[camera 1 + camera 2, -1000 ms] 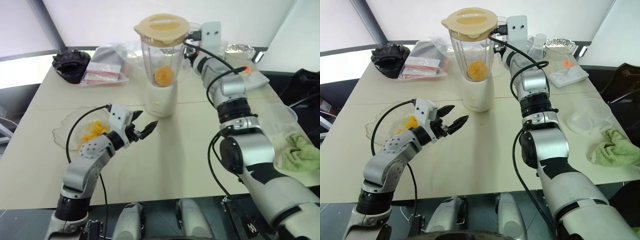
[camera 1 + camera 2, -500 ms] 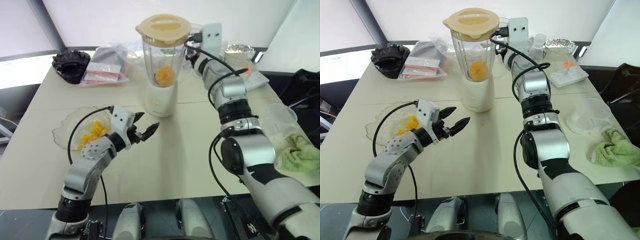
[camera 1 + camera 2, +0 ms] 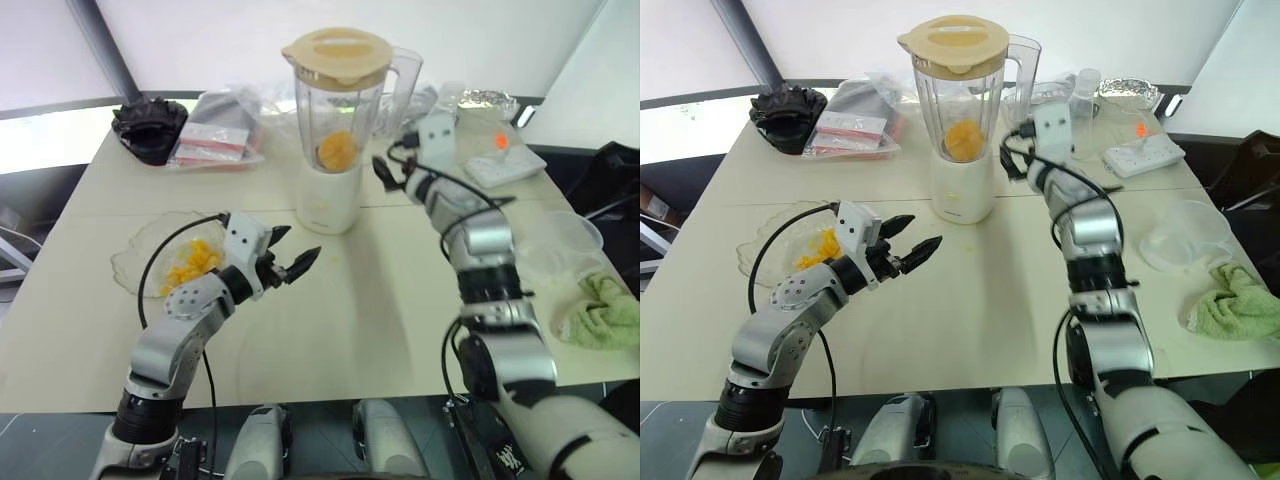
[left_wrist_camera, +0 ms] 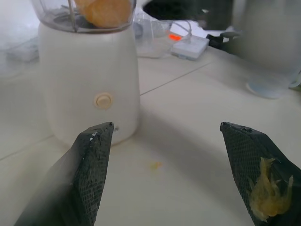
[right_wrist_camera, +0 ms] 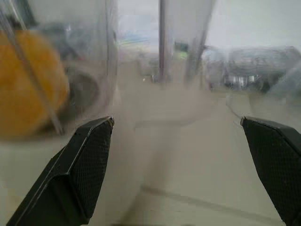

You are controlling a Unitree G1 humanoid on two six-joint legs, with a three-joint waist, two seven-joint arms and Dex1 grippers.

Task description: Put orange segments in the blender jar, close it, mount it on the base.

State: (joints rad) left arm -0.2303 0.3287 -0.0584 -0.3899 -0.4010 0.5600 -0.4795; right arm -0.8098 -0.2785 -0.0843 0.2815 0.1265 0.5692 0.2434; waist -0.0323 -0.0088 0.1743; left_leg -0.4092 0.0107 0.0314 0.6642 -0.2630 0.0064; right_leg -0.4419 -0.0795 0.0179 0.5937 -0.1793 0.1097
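Cream tabletop [image 3: 380, 300] is seen beneath both hands. The left hand [image 3: 294, 264] is held with fingers apart, empty, near the crinkled dish [image 3: 135, 262] of orange segments [image 3: 192, 262]. The right hand [image 3: 388, 172] is spread wide just beside the lidded blender jar [image 3: 338, 110], which is mounted on the base [image 3: 328, 201].

On my desk [image 3: 380, 300] I see a black glove [image 3: 150, 128] at the far left corner, a packet [image 3: 215, 140] beside it, a power strip [image 3: 500, 165] and foil tray [image 3: 487, 98] far right, a clear cup [image 3: 570, 240] beside a green cloth [image 3: 605, 312].
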